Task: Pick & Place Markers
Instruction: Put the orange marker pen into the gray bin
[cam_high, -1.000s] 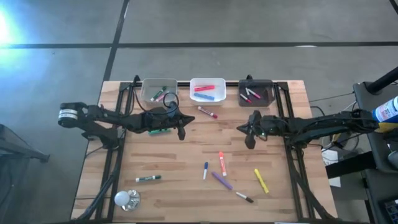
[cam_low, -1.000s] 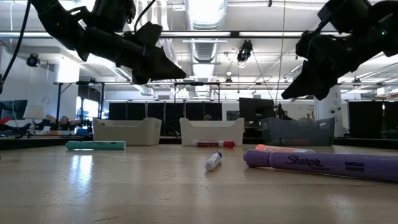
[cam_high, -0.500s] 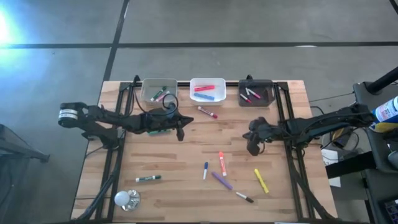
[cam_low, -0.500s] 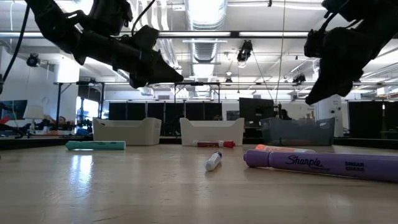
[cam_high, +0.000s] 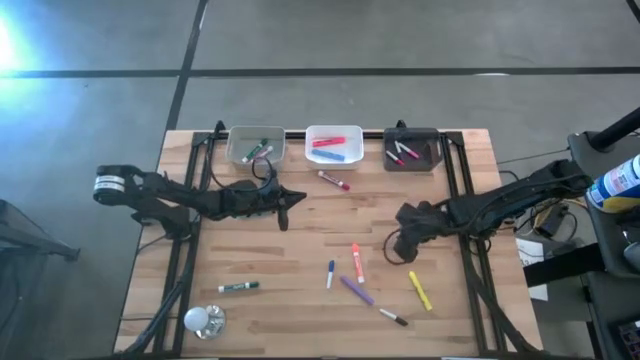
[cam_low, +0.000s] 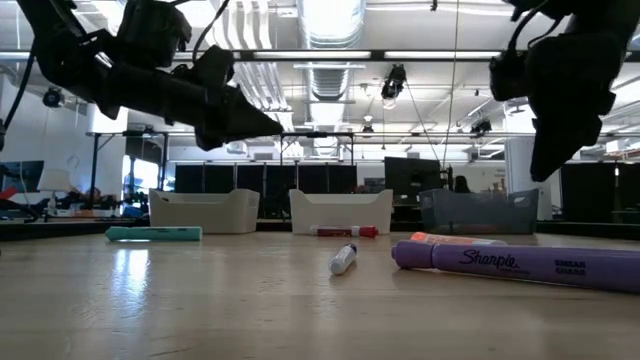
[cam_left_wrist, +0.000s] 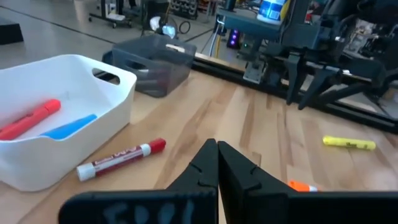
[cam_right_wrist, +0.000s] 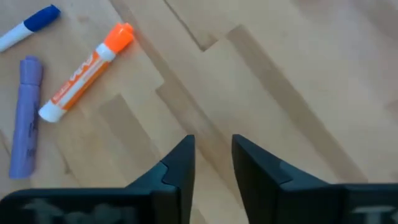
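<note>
A: Right gripper (cam_high: 399, 250), position?
B: Right of centre in the high view, tilted down over bare wood, well inside the right edge of the tabletop (cam_high: 300, 330). Jaws a narrow gap apart, nothing between them. In its wrist view plank shows ahead of the fingertips (cam_right_wrist: 183, 149), with markers at the upper left.

A: Nearest markers?
B: Orange marker (cam_high: 356, 262) just left of it, apart. Yellow marker (cam_high: 419, 290) below and right, near the lower right of the wood. Purple marker (cam_high: 356, 290) and blue-capped marker (cam_high: 330, 274) lie left of those, loosely spaced. A thin dark-tipped one (cam_high: 393, 317) sits closest to the bottom edge.

A: Left gripper (cam_high: 283, 208)?
B: Left of centre in the upper half, above the wood. Jaws closed together, empty. A red-capped marker (cam_high: 334, 180) lies up and right of it, below the white bin (cam_high: 333, 143).

A: Open room?
B: Broad bare strip across the middle between the two grippers. A green marker (cam_high: 238, 287) lies alone lower left, with a light bulb (cam_high: 203, 319) near the bottom left corner.

A: Bins?
B: Clear bin (cam_high: 255, 145), white bin, and black bin (cam_high: 411, 148) in a row at the top edge, each with markers inside.
</note>
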